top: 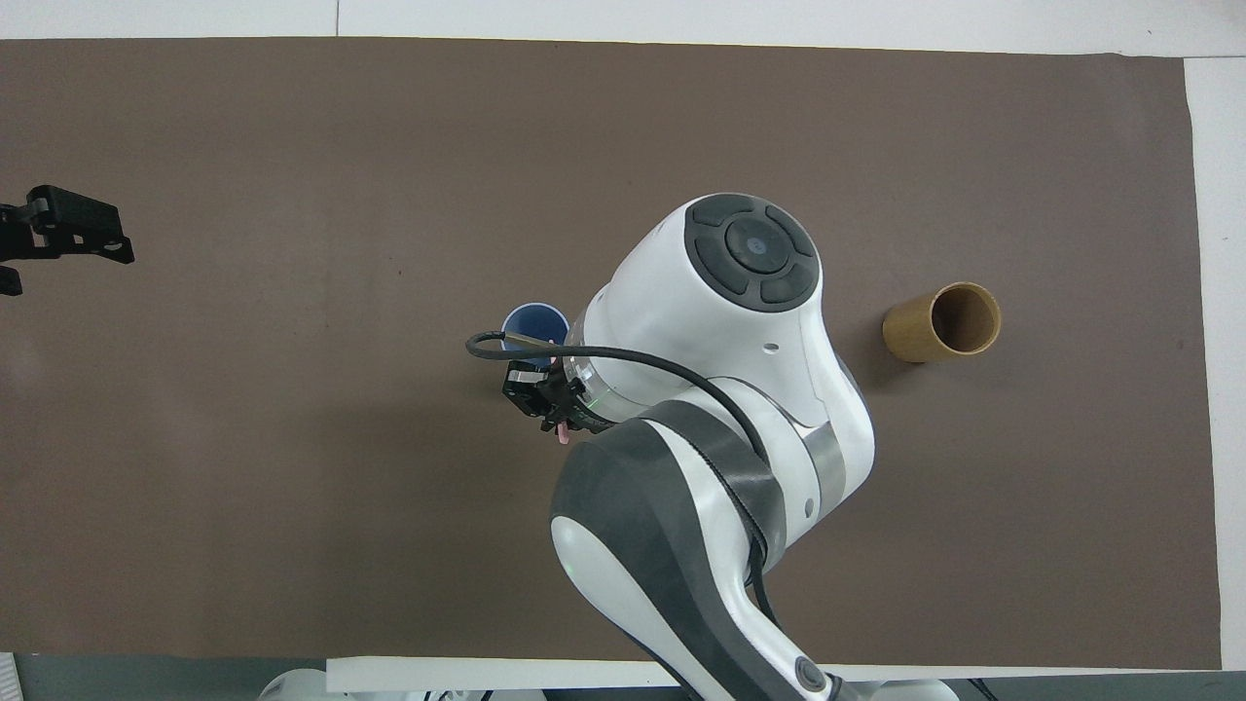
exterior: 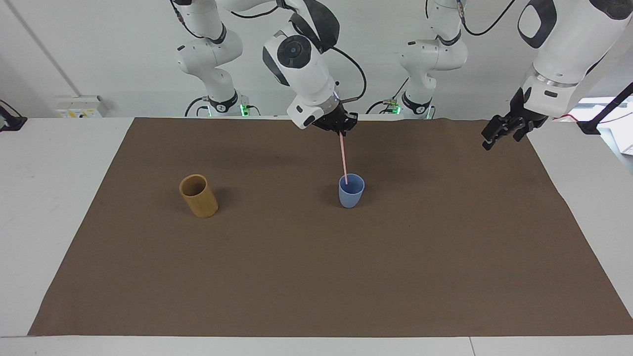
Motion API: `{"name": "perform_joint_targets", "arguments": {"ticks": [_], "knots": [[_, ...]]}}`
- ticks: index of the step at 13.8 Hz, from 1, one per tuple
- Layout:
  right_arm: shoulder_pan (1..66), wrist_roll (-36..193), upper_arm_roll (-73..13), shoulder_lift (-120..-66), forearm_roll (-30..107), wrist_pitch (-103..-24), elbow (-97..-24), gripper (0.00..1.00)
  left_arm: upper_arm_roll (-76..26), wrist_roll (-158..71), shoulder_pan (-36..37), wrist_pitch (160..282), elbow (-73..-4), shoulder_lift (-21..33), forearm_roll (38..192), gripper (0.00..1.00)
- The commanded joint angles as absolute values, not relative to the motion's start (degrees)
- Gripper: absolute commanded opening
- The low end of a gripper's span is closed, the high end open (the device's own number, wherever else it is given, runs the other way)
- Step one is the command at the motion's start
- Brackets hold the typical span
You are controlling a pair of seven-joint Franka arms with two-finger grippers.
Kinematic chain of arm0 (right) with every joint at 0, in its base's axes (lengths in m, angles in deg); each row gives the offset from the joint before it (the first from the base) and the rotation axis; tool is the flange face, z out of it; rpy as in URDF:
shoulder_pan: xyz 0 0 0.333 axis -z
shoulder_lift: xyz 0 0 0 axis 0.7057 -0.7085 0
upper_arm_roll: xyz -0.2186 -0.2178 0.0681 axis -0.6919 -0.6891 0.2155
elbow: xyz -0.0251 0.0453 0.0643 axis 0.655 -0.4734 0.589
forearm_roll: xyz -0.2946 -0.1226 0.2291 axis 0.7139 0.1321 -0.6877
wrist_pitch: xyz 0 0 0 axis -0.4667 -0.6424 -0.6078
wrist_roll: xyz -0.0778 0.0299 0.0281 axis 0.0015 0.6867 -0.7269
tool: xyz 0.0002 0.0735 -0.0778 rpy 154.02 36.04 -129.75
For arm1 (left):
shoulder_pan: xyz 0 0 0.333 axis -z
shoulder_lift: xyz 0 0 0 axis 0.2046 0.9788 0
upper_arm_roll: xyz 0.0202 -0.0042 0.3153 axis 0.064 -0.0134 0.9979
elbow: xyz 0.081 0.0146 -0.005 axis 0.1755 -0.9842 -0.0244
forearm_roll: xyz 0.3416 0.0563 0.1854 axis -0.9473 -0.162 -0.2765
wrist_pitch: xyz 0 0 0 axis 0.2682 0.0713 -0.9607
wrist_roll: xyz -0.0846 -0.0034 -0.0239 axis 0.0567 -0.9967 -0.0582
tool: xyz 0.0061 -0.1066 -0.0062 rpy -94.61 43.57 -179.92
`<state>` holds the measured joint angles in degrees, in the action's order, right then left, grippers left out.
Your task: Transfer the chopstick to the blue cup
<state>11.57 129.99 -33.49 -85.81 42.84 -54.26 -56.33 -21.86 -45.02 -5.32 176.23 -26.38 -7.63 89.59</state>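
- Our right gripper has its jaws shut on the top of the chopstick, which hangs nearly upright with its lower tip inside the blue cup, mid-bench.
- We judge the step to be insertion; next we lower a little, then release so the stick leans on the rim.
- Our left gripper waits, jaws wide and empty, over the mat's edge.
- The tan cup stands well apart toward the right arm's end; nothing blocks us.
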Motion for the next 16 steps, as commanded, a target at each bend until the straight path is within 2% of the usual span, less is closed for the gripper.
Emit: {"name": "perform_joint_targets", "arguments": {"ticks": [1, 3, 4, 6, 7, 8, 12, 16], "knots": [[11.75, 129.31, -33.58, -84.06, 41.24, -56.74, -58.75, 0.0, -21.78, -44.5, -5.3, 175.0, -25.77, -7.53, 89.45, 1.0], [11.84, 129.31, -33.58, -84.06, 41.24, -57.02, -58.84, 0.16, -21.87, -44.5, -5.3, 175.0, -25.77, -7.53, 89.45, 1.0], [11.84, 129.31, -33.58, -84.15, 41.24, -57.1, -58.84, 0.19, -21.79, -44.5, -5.3, 175.0, -25.77, -7.53, 89.45, 1.0], [11.75, 129.23, -33.58, -84.15, 41.24, -57.81, -58.84, 0.56, -21.78, -44.5, -5.3, 175.0, -25.77, -7.53, 89.45, 1.0], [11.75, 129.14, -33.58, -84.15, 41.41, -57.9, -58.75, 0.92, -21.78, -44.5, -5.3, 175.0, -25.77, -7.53, 89.45, 1.0], [11.67, 128.53, -33.58, -84.06, 41.5, -57.98, -58.75, 1.0, -21.78, -44.5, -5.3, 175.0, -25.77, -7.53, 89.54, 1.0], [12.98, 126.69, -33.93, -84.94, 43.86, -58.34, -56.04, 1.0, -21.87, -44.59, -5.3, 176.13, -25.69, -7.44, 89.54, 1.0], [22.53, 118.44, -34.02, -82.4, 55.8, -54.84, -54.88, 1.0, -21.79, -36.46, -5.3, 175.36, -24.72, -7.35, 89.54, 1.0]]}}
